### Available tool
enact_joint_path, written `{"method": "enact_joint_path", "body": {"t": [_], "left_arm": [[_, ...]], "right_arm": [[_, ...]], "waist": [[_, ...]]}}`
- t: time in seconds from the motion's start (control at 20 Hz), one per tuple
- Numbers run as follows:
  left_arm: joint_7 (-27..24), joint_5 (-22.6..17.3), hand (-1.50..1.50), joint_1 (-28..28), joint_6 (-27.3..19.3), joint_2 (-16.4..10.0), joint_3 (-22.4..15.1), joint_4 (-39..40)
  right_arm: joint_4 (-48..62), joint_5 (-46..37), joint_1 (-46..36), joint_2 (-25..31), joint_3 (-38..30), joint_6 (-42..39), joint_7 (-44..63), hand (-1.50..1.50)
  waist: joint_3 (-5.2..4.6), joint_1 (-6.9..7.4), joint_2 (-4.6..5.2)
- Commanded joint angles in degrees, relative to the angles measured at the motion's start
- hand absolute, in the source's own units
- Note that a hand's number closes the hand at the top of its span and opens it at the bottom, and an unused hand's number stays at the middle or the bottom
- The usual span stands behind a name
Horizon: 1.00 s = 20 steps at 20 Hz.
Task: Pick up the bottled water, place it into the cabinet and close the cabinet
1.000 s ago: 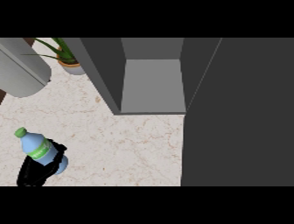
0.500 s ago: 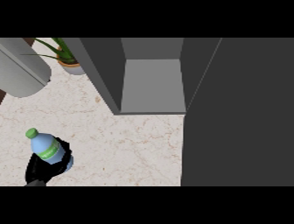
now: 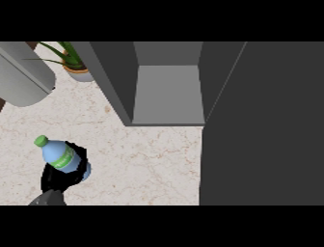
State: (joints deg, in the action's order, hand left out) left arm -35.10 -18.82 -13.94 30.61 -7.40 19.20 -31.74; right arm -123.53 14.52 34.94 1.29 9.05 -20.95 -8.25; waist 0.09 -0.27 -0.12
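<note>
Head view, 1 frame.

The cabinet door [image 3: 272, 125] is recorded as the largest item: a dark grey panel, swung open, filling the right side of the view from top to bottom. To its left the cabinet [image 3: 168, 91] is seen open, with a lighter grey floor between 2 dark side walls. The counter [image 3: 143, 164], pale marbled stone, is seen below and left of the cabinet. A large grey cylinder [image 3: 12, 72] is noted lying at an angle at the upper left, and a potted plant [image 3: 72, 58] with green leaves is noted between it and the cabinet's left wall.

A grey forearm [image 3: 47, 198] is seen entering from the lower edge at the far left. The left hand [image 3: 60, 177], black, is held above it, its fingers curled round the lower part of the bottled water [image 3: 60, 157] and clamped on it.

The bottled water is found over the counter's lower-left area, well apart from the cabinet opening. It is pale blue and translucent, with a green label band [image 3: 66, 161] round the middle and a green cap [image 3: 41, 141]. Its long axis is tilted: the cap is pointed to the upper left of the view, the base to the lower right, showing past the hand. Contact with the counter cannot be judged.
</note>
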Motion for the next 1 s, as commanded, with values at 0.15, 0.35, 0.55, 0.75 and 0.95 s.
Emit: {"method": "enact_joint_path", "body": {"t": [0.15,0.35,0.55,0.75,0.95], "left_arm": [[7.2,-6.1,1.5,2.3,1.9,1.5,-0.7,-10.1],[10.2,-5.4,1.5,4.4,-2.7,5.0,-4.3,-17.5],[13.3,-5.6,1.5,7.1,-9.9,7.3,-10.5,-26.8],[19.0,-9.6,1.5,9.7,-15.7,7.3,-18.3,-38.6],[21.8,-8.5,1.5,11.7,-21.2,7.4,-23.1,-47.4]], "right_arm": [[0.1,1.5,-1.1,1.3,-1.3,-0.8,0.3,-1.5],[-1.2,-1.0,-1.1,-0.6,2.4,1.6,2.1,-1.5],[-0.4,-1.1,0.4,-0.2,2.6,0.2,-0.1,-1.5],[0.6,1.3,-0.5,0.5,0.5,0.4,1.0,-1.5],[2.7,2.9,-2.2,1.1,-1.1,-0.2,-0.1,-1.5]], "waist": [[-0.07,0.16,0.0],[-0.08,0.14,0.03],[-0.07,0.06,-0.02],[-0.04,0.29,-0.12],[-0.04,0.39,-0.09]]}}
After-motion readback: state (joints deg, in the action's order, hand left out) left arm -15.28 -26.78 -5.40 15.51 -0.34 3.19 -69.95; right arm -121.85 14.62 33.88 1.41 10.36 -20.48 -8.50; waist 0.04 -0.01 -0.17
